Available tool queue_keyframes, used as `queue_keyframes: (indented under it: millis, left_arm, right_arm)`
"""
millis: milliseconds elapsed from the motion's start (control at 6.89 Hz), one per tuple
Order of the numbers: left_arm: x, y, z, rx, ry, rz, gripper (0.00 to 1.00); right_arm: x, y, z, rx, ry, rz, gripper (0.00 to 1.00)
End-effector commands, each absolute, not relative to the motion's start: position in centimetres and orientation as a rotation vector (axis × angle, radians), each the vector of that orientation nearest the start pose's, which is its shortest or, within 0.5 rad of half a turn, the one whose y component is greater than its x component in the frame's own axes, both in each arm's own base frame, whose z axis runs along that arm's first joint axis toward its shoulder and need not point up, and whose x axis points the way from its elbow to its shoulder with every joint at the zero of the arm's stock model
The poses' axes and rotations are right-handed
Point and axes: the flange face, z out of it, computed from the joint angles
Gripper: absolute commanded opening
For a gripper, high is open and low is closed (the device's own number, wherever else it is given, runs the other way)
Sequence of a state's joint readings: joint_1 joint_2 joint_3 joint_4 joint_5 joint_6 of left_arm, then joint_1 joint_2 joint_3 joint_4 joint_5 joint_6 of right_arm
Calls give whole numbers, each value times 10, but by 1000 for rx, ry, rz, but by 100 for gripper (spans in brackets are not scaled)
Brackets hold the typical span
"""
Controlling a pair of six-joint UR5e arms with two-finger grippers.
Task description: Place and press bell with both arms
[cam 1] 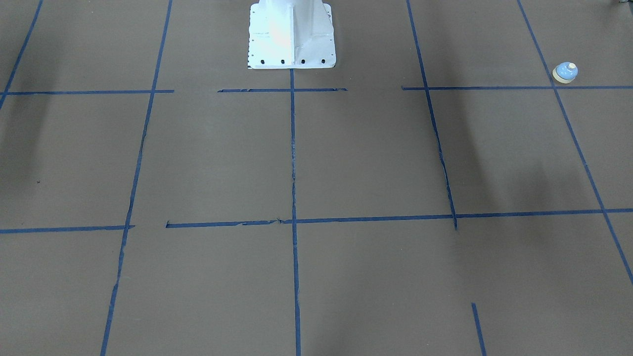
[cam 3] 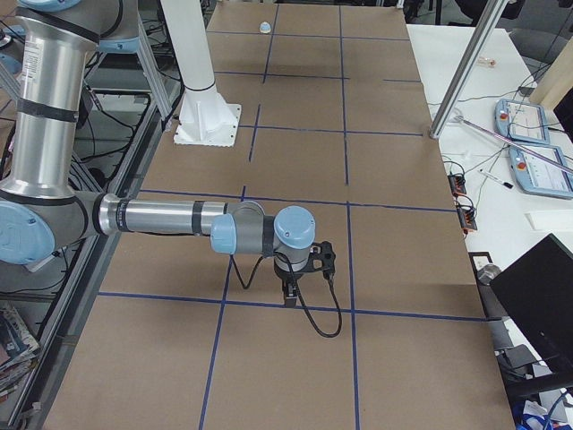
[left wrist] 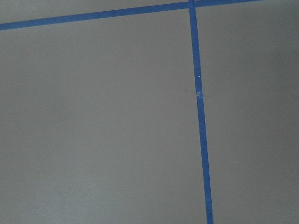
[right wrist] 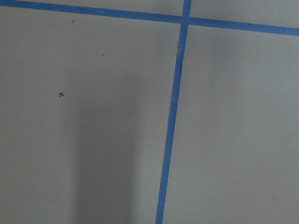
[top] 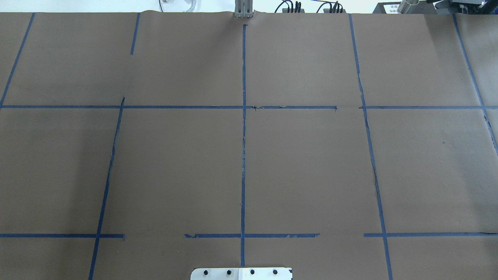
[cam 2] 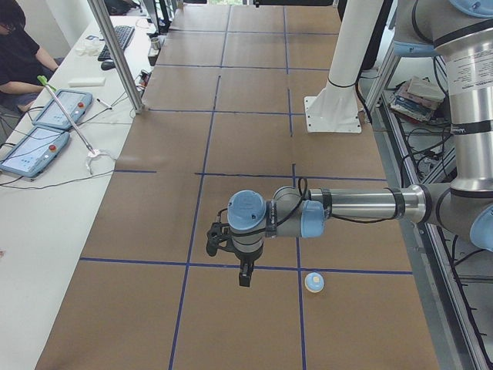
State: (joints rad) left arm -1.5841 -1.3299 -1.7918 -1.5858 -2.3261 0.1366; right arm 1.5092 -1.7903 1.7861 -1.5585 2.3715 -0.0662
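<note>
A: Bell?
B: Upright, far left, near left gripper, untouched.
A: Claws?
B: Left or right gripper: cannot tell, spread or pressed.
A: Step?
B: Start, likely. Next: left gripper drops over bell, pinches it.

The left claw and right claw show only from the side; their jaw gap cannot be told. Far beyond the right claw, the bell is a tiny speck.

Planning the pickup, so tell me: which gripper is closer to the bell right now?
Left. The left gripper hangs close beside the bell, while the right gripper is at the opposite end of the table, far from it.
</note>
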Motion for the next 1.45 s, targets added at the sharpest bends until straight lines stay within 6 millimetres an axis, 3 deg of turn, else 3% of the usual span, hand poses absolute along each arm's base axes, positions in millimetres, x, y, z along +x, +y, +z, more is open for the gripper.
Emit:
queue_keyframes:
  millis: [0,145,290,581,726,871,1161,1306]
  left_arm:
    - [-70,-397,628,107,757,134,100]
    - [-71,-416,608,169,753,155,100]
    - [-66,-415,593,201,822,172,100]
    - [-61,-399,587,202,869,179,100]
    - [-56,-392,594,179,874,182,100]
    - [-20,-374,612,110,875,261,100]
    - [45,-352,624,-9,870,294,100]
    - [57,-324,644,-29,786,300,100]
  right_arm:
    - [37,-405,644,17,-801,-126,100]
    - [37,-407,642,22,-801,-129,100]
    - [37,-407,642,22,-801,-129,100]
    - [37,-404,637,29,-801,-132,100]
    - [37,-404,635,32,-801,-132,100]
    - [37,-404,635,34,-801,-134,100]
    - [37,-405,628,46,-801,-138,100]
    - [37,-405,628,47,-801,-139,100]
